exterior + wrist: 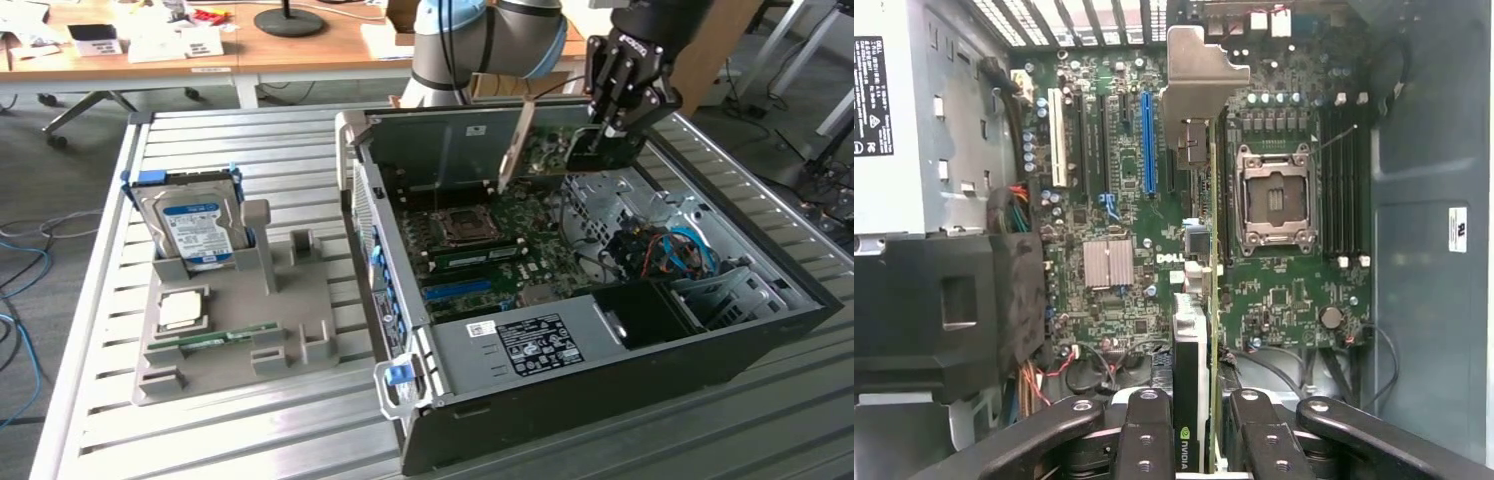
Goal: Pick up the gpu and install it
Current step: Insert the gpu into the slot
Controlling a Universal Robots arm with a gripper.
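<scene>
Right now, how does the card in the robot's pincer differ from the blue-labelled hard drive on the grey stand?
The gpu is clamped in the pincer above the open computer case; the hard drive sits in the grey holder outside it, untouched. The gpu is thin and dark with a silvery bracket; the hard drive is thicker, silver, with a blue label. Both stand on edge.

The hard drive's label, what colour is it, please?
The label is blue and white; exterior view.

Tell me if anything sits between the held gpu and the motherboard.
Nothing visible does. The gripper holds the gpu edge-on over the motherboard; no cable shows across its path, though the card hides its own slot.
</scene>
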